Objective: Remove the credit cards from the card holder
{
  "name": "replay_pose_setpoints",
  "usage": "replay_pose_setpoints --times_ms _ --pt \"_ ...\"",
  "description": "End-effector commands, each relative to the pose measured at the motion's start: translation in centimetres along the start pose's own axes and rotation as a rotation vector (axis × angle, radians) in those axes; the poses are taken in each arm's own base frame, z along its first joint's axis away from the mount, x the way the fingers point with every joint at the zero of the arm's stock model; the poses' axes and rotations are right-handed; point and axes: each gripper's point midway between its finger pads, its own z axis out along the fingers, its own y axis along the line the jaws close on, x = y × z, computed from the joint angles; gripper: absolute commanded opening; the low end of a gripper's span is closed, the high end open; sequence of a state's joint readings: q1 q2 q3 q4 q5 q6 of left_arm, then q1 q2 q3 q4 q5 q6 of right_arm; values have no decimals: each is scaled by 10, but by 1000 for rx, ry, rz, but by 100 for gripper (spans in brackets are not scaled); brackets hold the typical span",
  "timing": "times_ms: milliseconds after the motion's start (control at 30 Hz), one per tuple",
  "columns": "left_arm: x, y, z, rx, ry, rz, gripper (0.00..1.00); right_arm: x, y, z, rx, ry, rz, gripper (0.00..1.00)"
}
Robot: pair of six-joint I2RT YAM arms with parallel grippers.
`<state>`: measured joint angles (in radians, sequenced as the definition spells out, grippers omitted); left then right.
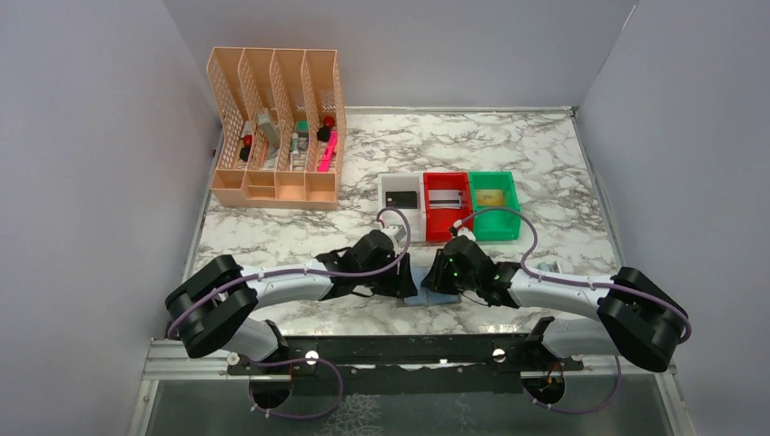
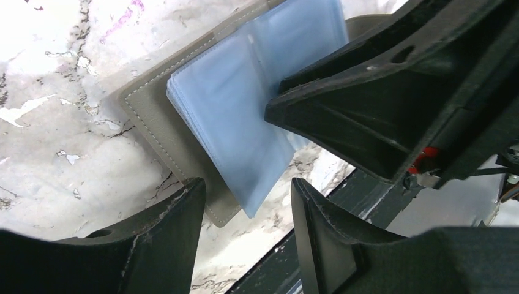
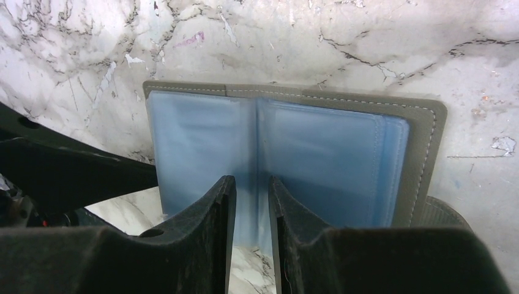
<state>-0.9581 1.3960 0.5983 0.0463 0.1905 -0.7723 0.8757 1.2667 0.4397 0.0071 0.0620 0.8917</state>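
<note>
grey walls (image 1: 91,136) stand around a white marble table (image 1: 545,182) with dark lines in it. at the back left is an orange rack (image 1: 277,127) with pens and other small things in it. near the middle of the table sit three small bins in a row, touching side by side: a white bin (image 1: 389,184), a red bin (image 1: 448,179) and a green bin (image 1: 495,177).

the credit cards are in the bins, one in each. the black card (image 1: 404,197) lies in the white one, the silver card (image 1: 447,198) with a dark stripe lies in the red one, and the gold card (image 1: 489,196) lies in the green one.

the card holder (image 1: 427,295) lies open on the table near the front edge, well apart from the bins. its light blue pockets face up and its grey rim shows around them. both arms reach in to it from the two sides.

the left gripper (image 2: 246,182) has its fingers spread wide. one corner of the card holder sits in the gap between them and is not squeezed.

the right gripper (image 3: 252,179) is over the middle fold. its fingers are close together with just a thin gap, and a blue pocket page shows in that gap. i cannot tell if the fingers pinch the page or only sit beside it.
</note>
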Motion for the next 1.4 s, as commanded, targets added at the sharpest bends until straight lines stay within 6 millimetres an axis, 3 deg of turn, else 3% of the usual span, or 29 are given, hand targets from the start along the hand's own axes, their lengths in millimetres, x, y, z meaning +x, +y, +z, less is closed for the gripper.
replay_pose_setpoints --times_ms 0,367,500,633,800,1167,1233,1333,1367 --pt "-14 -13 8 21 -42 -2 53 15 -28 1 88 31 7 31" --pt "-26 -55 11 189 -68 36 19 17 -32 2 105 24 41 30" --pt "-26 -58 12 199 -65 45 14 11 -29 -2 100 3 44 31" --pt "-23 -48 18 140 -42 42 2 -5 -30 -13 135 -54 44 37" --pt "-20 -20 18 0 -36 48 0 -25 -46 -33 236 -147 31 41" --pt "-34 17 -21 -227 -144 41 0 -51 -48 -61 276 -258 -7 48" --pt "-33 21 -27 -249 -157 21 13 -55 -45 -62 268 -263 -16 48" --pt "-33 26 -38 -269 -180 4 52 -62 -41 -67 271 -281 -34 51" --pt "-35 29 -42 -285 -199 3 61 -66 -41 -70 279 -295 -41 55"
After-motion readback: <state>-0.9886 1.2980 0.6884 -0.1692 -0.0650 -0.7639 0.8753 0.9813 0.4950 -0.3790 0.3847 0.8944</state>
